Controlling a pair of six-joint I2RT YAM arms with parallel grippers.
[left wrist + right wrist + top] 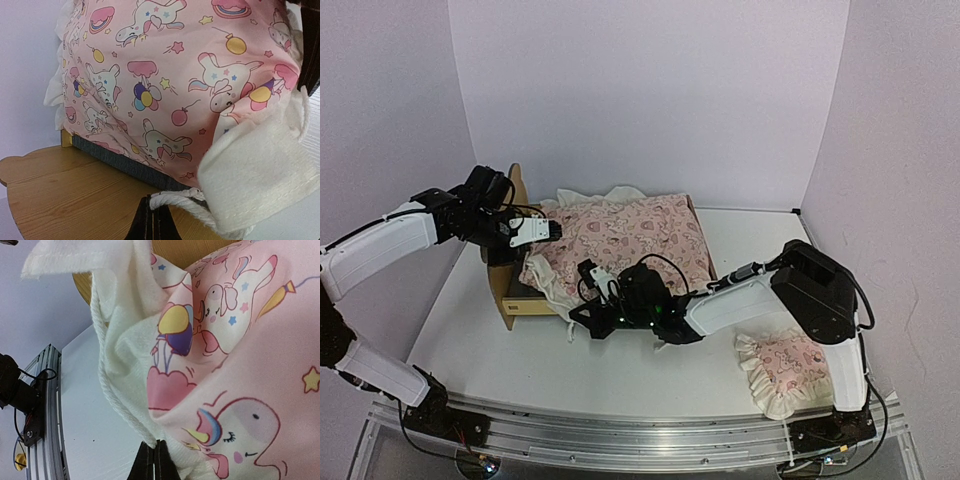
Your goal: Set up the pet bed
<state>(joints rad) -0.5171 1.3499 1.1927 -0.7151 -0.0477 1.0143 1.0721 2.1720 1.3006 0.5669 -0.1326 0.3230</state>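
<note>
Pet bed (525, 305) at worktop's (620, 370) left side under pink cushion (630, 235), left pincer (527, 248) pinched shut on corded hem (175, 197) beside headboard (516, 185), right pincer (586, 272) pinched shut on near corner (115, 340), seemingly to pull cushion flat and square inside frame.

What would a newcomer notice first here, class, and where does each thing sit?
A big pink unicorn-print cushion lies rumpled over the plywood pet bed, middle left of the table. The left gripper pinches its edge by the headboard, the right gripper its near edge. A small matching pillow sits near right.
</note>
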